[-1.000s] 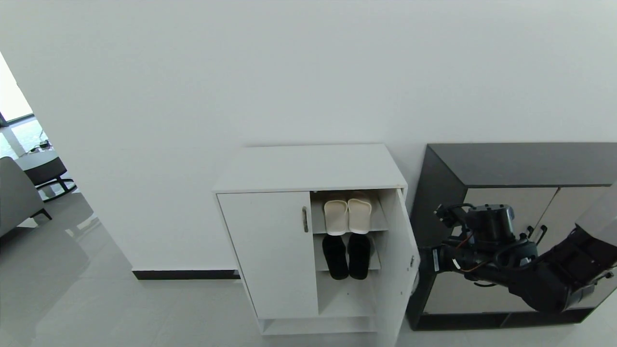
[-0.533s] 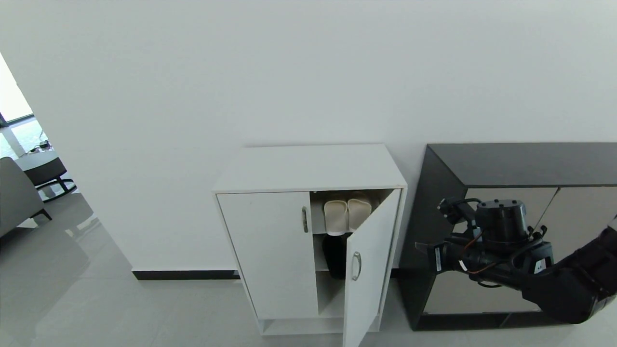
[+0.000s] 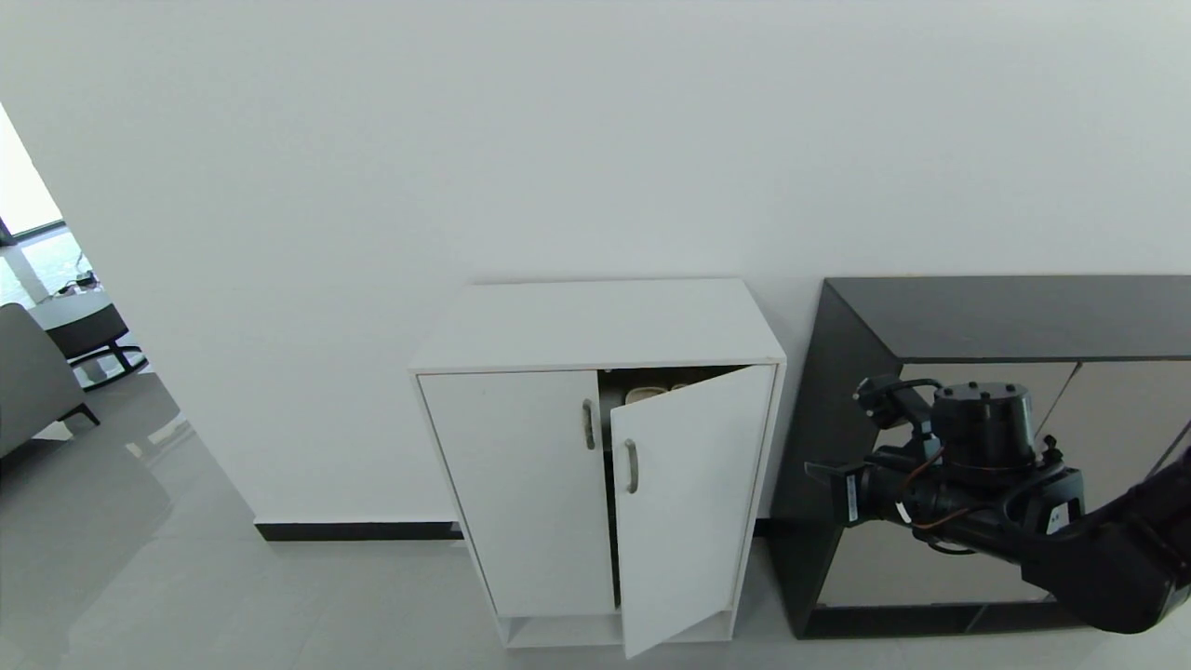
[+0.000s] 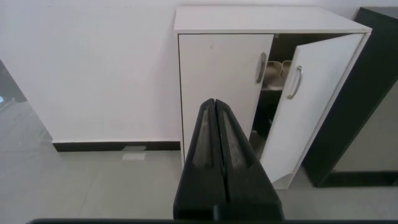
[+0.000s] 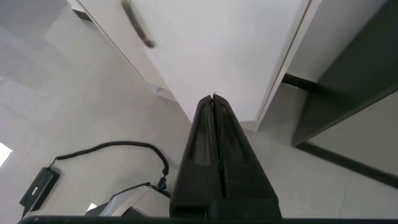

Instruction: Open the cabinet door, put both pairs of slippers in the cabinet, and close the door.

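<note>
- The right gripper (image 3: 822,475) hangs with its fingers pressed flat together and nothing between them, in front of the side wall of the dark sideboard (image 3: 1005,316).
- Off its fingertips, toward the robot's left, stands the white cabinet (image 3: 595,326). The right door (image 3: 689,507) is ajar, only a narrow angle short of shut, with its hinge edge nearest the gripper and apart from it.
- The door's handle (image 3: 631,465) sits on the edge farthest from the right gripper, close beside the shut left door (image 3: 516,484).
- Through the gap above the ajar door, beyond the right gripper's tips, the toes of the beige slippers (image 3: 651,393) show on the upper shelf.
- The left gripper (image 4: 215,109) is likewise clamped tight on nothing and points at the cabinet from well back. The slit between the two doors lies ahead of its tips.
- In that slit, the dark patch under the beige pair may be the black slippers (image 4: 263,118), though it is too dim to be sure.
- On the pale floor (image 5: 74,81) beneath the right gripper, a black cable (image 5: 106,149) curls.
</note>
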### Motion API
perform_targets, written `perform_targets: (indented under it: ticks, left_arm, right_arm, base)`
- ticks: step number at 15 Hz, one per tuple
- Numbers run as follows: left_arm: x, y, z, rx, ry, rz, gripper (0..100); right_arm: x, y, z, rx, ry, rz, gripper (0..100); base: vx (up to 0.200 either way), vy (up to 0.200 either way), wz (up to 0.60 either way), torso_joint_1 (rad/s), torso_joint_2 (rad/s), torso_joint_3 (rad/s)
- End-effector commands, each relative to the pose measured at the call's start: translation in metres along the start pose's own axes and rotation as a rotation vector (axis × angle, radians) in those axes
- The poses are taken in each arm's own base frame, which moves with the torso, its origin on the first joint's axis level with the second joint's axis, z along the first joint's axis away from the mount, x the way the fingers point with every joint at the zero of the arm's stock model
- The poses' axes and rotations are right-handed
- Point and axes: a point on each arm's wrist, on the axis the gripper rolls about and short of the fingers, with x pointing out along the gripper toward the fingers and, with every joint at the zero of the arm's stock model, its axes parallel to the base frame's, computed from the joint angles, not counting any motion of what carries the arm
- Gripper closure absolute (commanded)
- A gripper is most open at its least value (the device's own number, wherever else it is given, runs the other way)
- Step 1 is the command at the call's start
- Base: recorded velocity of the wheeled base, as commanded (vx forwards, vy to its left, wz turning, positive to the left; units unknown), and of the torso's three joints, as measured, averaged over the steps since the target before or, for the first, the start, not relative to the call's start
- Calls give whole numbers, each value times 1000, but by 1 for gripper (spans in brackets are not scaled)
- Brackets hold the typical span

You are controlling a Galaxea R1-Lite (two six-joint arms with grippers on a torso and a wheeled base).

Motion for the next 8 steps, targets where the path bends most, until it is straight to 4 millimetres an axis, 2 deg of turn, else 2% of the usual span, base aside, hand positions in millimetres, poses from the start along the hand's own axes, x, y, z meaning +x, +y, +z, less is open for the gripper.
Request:
perform_targets:
  ticks: [1,2,6,8]
  left_arm:
    - [0,0,0,0,1,0,100]
    - [0,0,0,0,1,0,100]
    - [0,0,0,-1,1,0,100]
    - [0,0,0,0,1,-2,100]
  right_arm:
    - [0,3,0,-3,2,8,100]
    - [1,4,-1,-5,4,11,100]
    - [5,13,-6,-15,25,37,100]
    - [2,24,-11,-31,39,39,100]
  base:
    - [0,0,0,0,0,0]
    - [0,0,0,0,0,0]
    - [200,0,0,-7,0,5]
    - [200,0,0,5,7,0]
